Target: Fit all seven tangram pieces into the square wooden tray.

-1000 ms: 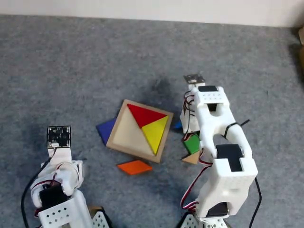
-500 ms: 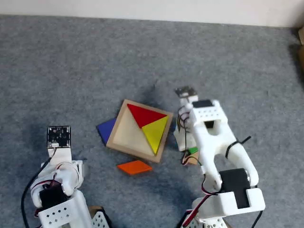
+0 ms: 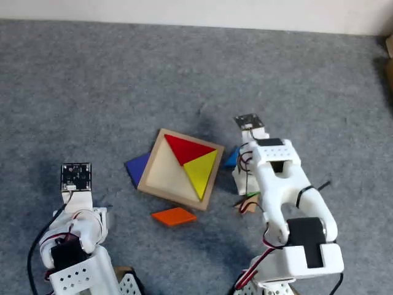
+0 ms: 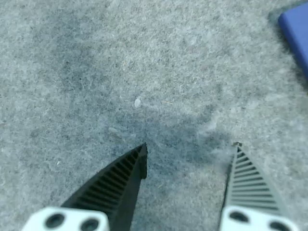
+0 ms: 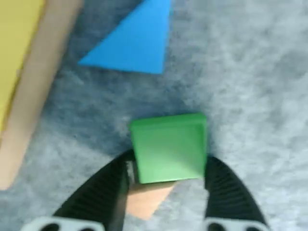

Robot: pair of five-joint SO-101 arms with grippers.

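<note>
Eyes on the square wooden tray (image 3: 152,158), sitting turned at an angle in the middle of the grey worktop (image 3: 92,92). Two pieces are in it: the red triangle (image 3: 187,149) tucked into the far corner, and the yellow triangle (image 3: 202,172) right beside it, the two meeting along one edge. The rest of the tray floor is bare wood.

Outside the tray, the dark blue piece (image 3: 137,169) lies tight against the wall on the left arm's side. The orange parallelogram (image 3: 175,216) lies flat just off the tray's near edge, not touching it. On the other side, the light blue triangle (image 3: 231,159) sits just off the tray's wall.

Over to the right arm: its pincer (image 5: 168,163) has the green square (image 5: 168,144) between its two black fingers (image 5: 115,192), one pressed to each side of the piece, so that is a grasp. The square is near the tray's right-hand side, close to the light blue triangle. A tan piece (image 5: 147,199) peeks out from beneath the green one; whether the two touch I cannot tell.

The left arm is at the near left corner of the worktop, well apart from the tray. Its pincer (image 4: 189,149) hangs spread wide over bare grey felt, holding nothing.
</note>
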